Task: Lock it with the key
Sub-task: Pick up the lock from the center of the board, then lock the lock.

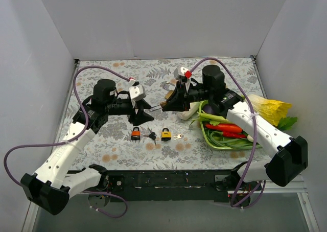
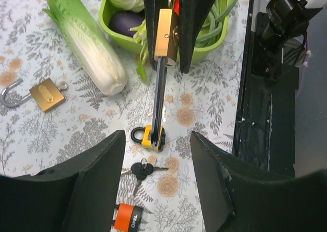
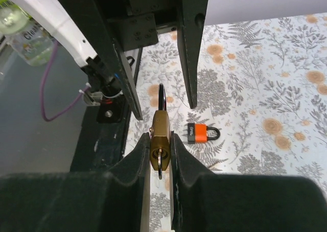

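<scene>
The small brass padlock (image 2: pixel 164 35) is held in the air above the floral-clothed counter (image 1: pixel 117 73). It is clamped across its flat faces by the right end effector (image 3: pixel 161 141), and a silver key (image 3: pixel 160 163) is seated in its base. The left end effector (image 2: pixel 158 137) is spread wide and holds nothing; its fingers stand either side of the dark steel shackle (image 3: pixel 161 95), apart from it. The lock is judged rigid, dense and smooth-sided, so slipping under a push is possible. The shackle is best pressed along its axis, and the key's head pinched flat for turning.
</scene>
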Available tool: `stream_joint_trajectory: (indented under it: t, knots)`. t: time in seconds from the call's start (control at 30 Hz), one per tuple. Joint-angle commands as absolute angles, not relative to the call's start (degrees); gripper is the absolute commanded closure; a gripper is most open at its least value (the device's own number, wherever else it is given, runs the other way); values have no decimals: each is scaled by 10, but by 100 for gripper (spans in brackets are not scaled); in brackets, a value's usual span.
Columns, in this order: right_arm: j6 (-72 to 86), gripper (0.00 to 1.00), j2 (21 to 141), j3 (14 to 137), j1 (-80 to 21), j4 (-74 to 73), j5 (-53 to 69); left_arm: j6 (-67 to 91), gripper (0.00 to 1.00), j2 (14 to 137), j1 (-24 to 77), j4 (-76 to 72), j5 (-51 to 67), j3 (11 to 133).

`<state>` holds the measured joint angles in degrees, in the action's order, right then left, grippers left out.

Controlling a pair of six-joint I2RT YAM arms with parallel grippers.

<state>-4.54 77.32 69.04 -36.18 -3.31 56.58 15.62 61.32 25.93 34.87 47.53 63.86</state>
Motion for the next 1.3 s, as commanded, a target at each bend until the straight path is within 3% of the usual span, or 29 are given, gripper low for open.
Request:
stream_joint_trajectory:
  t: [0.0, 0.23, 0.4, 0.5, 0.6, 0.67, 0.8, 1.0, 1.13, 1.27]
  knots:
    - [68, 99, 747, 676, -364, 83, 594, 256, 49, 579, 258, 212, 493, 604]
    - [95, 99, 745, 663, -364, 111, 573, 305, 68, 584, 258, 183, 531, 609]
    - [127, 99, 744, 655, -364, 143, 570, 316, 99, 586, 258, 177, 523, 606]
    - [123, 99, 747, 657, -364, 139, 577, 316, 100, 591, 258, 184, 527, 608]
    - [25, 62, 764, 711, -358, 5, 617, 301, 100, 599, 258, 208, 543, 619]
    - [-56, 45, 773, 744, -354, -148, 616, 282, 100, 608, 258, 242, 567, 626]
    - [-171, 43, 773, 791, -343, -271, 592, 251, 100, 632, 258, 287, 594, 648]
    - [-207, 51, 778, 794, -342, -294, 582, 248, 100, 651, 258, 305, 601, 664]
    - [-221, 43, 794, 808, -346, -312, 570, 257, 100, 657, 258, 306, 598, 671]
    - [-228, 43, 802, 809, -352, -310, 565, 261, 100, 661, 258, 307, 603, 670]
